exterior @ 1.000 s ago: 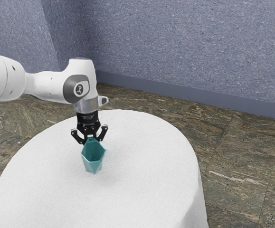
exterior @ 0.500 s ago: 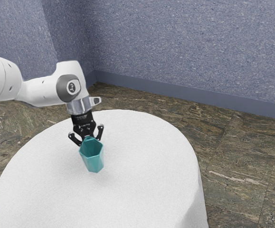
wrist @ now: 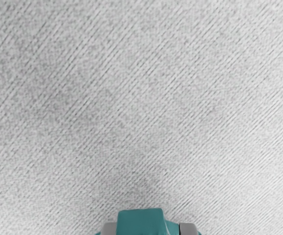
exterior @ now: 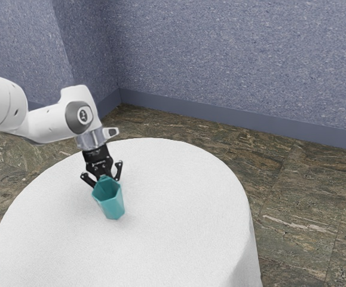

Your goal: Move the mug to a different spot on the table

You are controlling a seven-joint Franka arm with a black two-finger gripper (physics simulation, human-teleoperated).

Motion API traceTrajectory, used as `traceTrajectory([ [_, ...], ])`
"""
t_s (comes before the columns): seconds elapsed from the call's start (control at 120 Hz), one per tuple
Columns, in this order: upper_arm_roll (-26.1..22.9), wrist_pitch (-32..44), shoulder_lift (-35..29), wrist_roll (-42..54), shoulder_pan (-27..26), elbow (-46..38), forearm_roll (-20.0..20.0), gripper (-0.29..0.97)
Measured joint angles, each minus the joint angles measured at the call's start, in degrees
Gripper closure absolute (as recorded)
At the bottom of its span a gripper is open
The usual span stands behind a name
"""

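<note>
Exterior view first: I saw the end effector (exterior: 101, 177) slanting down to the right from the white arm (exterior: 38, 119), which reached in from the exterior view's left. Its black fingers were closed narrowly on the rim of the teal mug (exterior: 109, 201), pinching the mug wall from two sides. The mug hung directly under the fingers and leaned a little off upright. I could not tell whether its base touched the cloth or sat just above it. It stood over the tabletop (exterior: 184, 197) in the half toward the exterior view's left, nearer the far rim than the near one. The round white tabletop spread wide and bare toward the exterior view's right and toward the camera, so most of the open room lay on those sides. The curved edge on the exterior view's left was the closest drop-off. Beyond the edge lay the mottled brown floor (exterior: 304, 197) and the blue speckled wall (exterior: 232, 54).

Wrist view next: the mug (wrist: 141, 221) showed as a teal block right under my hand, with a grey pad (wrist: 187, 228) pressed against each side. A faint shadow (wrist: 131, 183) lay on the cloth just ahead of it. The white weave of the tabletop (wrist: 131, 98) ran on past it, with no edge in sight.
</note>
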Motion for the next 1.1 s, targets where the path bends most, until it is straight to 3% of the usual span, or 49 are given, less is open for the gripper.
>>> traceTrajectory([
  [0.417,0.0,0.0,3.1,4.4,1.0,4.2,0.5,0.71],
  [1.1,-0.2,-6.3,7.2,6.2,1.9,10.8,2.3,0.72],
])
